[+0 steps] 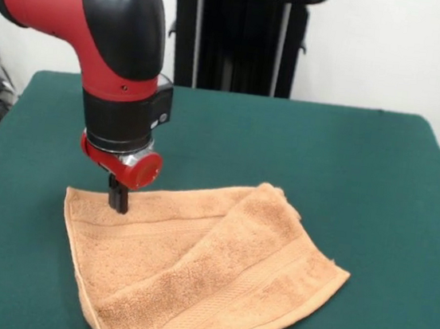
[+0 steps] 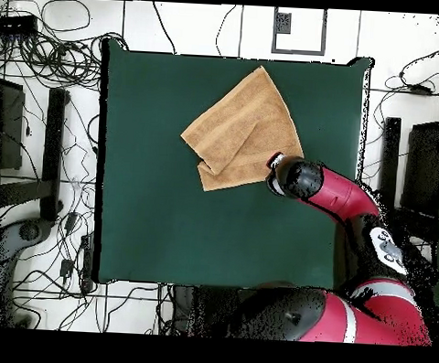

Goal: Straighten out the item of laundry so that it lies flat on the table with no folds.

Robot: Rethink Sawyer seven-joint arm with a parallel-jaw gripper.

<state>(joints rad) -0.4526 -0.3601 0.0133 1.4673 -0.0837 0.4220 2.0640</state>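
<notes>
The orange-tan towel (image 1: 214, 276) lies on the dark green table (image 1: 325, 161) near the front edge. It is folded: one flap lies diagonally over the rest, with a ridge up the middle. My gripper (image 1: 118, 198) stands upright at the towel's far left corner, its dark fingers close together and its tips down in the cloth. In the overhead view the towel (image 2: 244, 131) sits at the table's (image 2: 166, 213) upper middle, and the gripper (image 2: 275, 164) is at the towel's lower right corner. No label shows.
The black pedestal (image 1: 240, 31) stands behind the table's far edge. My red arm (image 2: 342, 191) reaches in from the lower right in the overhead view. Cables (image 2: 57, 34) lie on the floor around the table.
</notes>
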